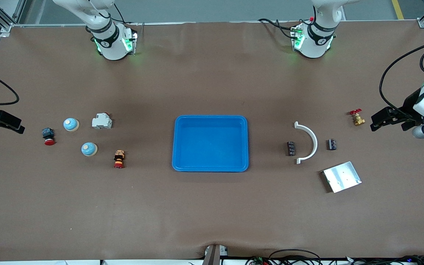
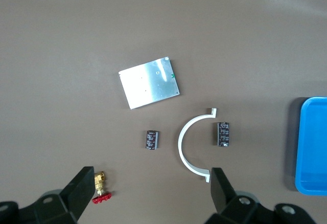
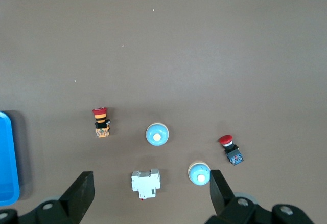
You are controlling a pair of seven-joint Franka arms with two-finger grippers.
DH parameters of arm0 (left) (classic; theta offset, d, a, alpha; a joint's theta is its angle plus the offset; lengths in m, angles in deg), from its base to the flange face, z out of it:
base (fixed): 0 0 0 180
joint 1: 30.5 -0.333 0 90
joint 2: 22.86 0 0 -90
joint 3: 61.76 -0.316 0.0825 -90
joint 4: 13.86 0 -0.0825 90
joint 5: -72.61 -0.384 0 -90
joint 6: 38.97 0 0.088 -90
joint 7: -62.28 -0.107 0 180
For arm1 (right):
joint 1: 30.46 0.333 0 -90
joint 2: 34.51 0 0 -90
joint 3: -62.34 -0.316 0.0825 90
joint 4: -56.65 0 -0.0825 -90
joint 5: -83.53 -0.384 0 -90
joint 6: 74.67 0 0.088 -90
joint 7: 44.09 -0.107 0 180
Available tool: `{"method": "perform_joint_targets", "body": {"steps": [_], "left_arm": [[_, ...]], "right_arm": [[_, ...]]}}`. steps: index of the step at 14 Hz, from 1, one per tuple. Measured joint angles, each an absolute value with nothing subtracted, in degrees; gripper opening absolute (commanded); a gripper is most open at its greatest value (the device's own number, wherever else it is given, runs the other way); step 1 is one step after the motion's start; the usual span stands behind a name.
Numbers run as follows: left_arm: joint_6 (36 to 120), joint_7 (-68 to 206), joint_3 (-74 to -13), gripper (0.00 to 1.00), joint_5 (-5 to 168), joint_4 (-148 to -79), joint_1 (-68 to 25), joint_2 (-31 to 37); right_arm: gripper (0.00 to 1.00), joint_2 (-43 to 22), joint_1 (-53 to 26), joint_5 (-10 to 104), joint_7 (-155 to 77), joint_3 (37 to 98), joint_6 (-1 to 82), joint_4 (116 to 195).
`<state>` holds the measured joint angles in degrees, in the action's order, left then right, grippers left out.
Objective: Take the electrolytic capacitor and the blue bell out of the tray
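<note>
Two dark capacitors lie toward the left arm's end, one beside the tray and one on the outer side of a white arc; both show in the left wrist view. Two blue bells stand toward the right arm's end and show in the right wrist view. The blue tray sits empty mid-table. My left gripper hangs open and empty over the table by the brass valve. My right gripper hangs open and empty over its end of the table.
A white arc, a metal plate and a brass valve with a red handle lie near the capacitors. A white breaker, a red push button and an orange-black button lie near the bells.
</note>
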<state>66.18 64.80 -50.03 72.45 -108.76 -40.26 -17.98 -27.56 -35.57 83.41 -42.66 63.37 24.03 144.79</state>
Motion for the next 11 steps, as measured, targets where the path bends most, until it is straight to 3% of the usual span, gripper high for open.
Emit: {"method": "perform_joint_targets", "body": {"steps": [11], "left_arm": [[65.52, 64.81, -58.28, 1.00, 72.45, -108.52, -31.69, -17.98]], "right_arm": [[1.00, -31.10, -34.72, 83.36, -42.28, 62.13, 23.66, 147.51]]}}
